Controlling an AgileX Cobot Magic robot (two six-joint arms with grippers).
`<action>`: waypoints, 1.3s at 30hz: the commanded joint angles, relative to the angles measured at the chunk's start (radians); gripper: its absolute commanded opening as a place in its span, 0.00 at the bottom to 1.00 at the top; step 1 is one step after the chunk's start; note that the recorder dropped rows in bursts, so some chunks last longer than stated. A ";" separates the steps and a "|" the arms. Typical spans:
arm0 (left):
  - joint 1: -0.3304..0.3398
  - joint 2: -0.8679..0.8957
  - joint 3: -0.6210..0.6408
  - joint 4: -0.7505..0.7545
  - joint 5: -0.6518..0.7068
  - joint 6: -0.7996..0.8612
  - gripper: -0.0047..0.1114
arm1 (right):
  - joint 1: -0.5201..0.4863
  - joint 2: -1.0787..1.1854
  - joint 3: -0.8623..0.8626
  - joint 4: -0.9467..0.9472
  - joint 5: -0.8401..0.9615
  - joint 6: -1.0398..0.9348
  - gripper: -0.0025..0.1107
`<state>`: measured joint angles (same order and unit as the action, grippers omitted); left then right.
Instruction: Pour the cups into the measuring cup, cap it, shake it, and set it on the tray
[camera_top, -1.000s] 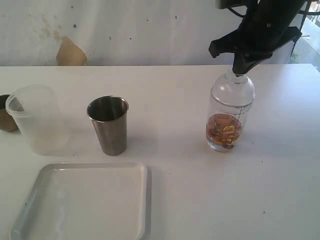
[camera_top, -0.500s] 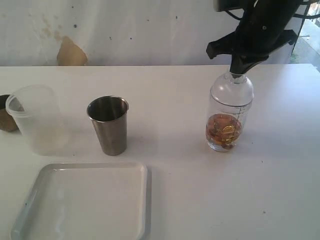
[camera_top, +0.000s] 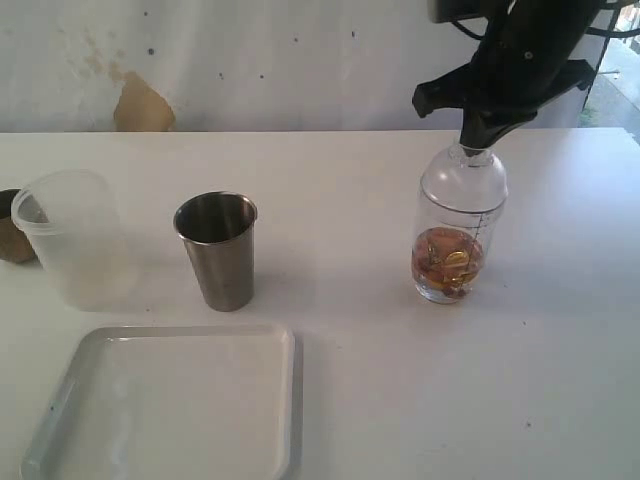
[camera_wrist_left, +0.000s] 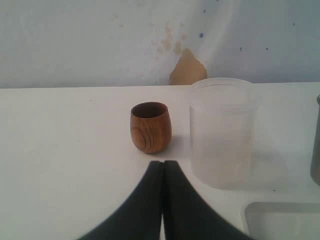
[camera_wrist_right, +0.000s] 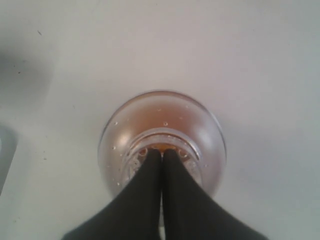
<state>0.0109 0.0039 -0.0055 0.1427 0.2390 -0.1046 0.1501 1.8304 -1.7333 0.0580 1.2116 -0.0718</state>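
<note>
The measuring cup (camera_top: 452, 262) stands upright at the right of the table, with amber liquid and bits in its bottom. Its clear dome cap (camera_top: 463, 185) is on. My right gripper (camera_top: 481, 142) is shut, both fingertips together and in the opening at the cap's top (camera_wrist_right: 162, 125), nothing between them. The steel tumbler (camera_top: 217, 250) stands upright near the middle left. At the far left edge the brown wooden cup (camera_top: 12, 240) stands upright. The left wrist view shows my left gripper (camera_wrist_left: 163, 164) shut and empty, well short of that wooden cup (camera_wrist_left: 150, 127). The white tray (camera_top: 190, 333) lies empty at the front left.
A frosted unmarked plastic cup (camera_top: 72, 240) stands between the wooden cup and the tumbler, well ahead of my left gripper (camera_wrist_left: 222, 132). The tray's corner (camera_wrist_left: 280, 220) lies just in front of that cup. A white wall with a brown patch (camera_top: 140, 105) backs the table.
My right gripper and the top of the measuring cup shifted very slightly left a second ago and have held still since. Everything else is as it was.
</note>
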 joint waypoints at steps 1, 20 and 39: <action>0.004 -0.004 0.006 0.003 -0.002 -0.001 0.04 | 0.001 -0.015 0.010 -0.003 0.009 -0.010 0.06; 0.004 -0.004 0.006 0.003 -0.002 -0.001 0.04 | 0.001 -0.107 0.008 -0.003 -0.062 -0.031 0.19; 0.004 -0.004 0.006 0.003 -0.002 -0.001 0.04 | 0.001 -0.218 0.014 0.126 -0.058 -0.194 0.95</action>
<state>0.0109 0.0039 -0.0055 0.1427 0.2390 -0.1046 0.1501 1.6380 -1.7248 0.1112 1.1458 -0.2391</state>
